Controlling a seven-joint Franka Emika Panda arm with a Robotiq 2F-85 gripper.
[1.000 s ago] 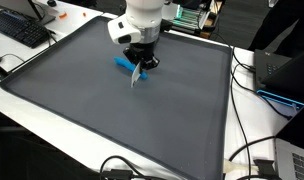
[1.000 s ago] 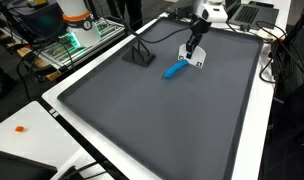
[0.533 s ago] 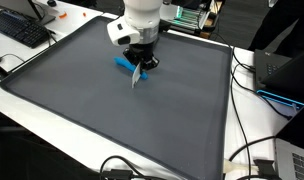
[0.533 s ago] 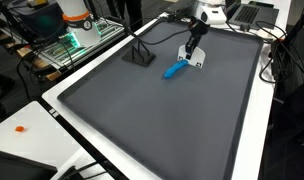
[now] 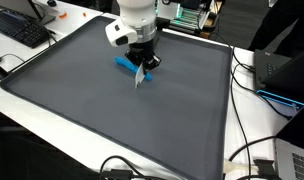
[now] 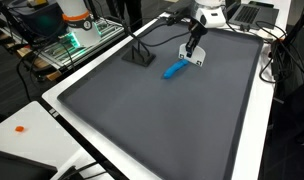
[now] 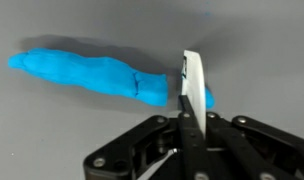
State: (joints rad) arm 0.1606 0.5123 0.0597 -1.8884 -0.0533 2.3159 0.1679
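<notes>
A long blue piece (image 7: 92,75) lies on the dark grey mat (image 5: 82,95); it also shows as the blue piece (image 5: 124,64) and the blue piece (image 6: 174,69) in both exterior views. My gripper (image 7: 189,118) is shut on a thin white blade-like tool (image 7: 193,82), held edge-on. The tool's tip is just past the right end of the blue piece in the wrist view. In an exterior view the white tool (image 5: 139,76) points down at the mat beside the blue piece. Whether the tool touches the piece I cannot tell.
A black stand (image 6: 142,56) rests on the mat near its far edge. A keyboard (image 5: 22,30) lies off the mat on the white table. Cables (image 5: 247,150) and a laptop (image 5: 282,75) sit beside the mat's edge. An orange bit (image 6: 21,128) lies on the white table.
The gripper with the white tool has shifted very slightly along the mat; the blue piece has stayed where it was.
</notes>
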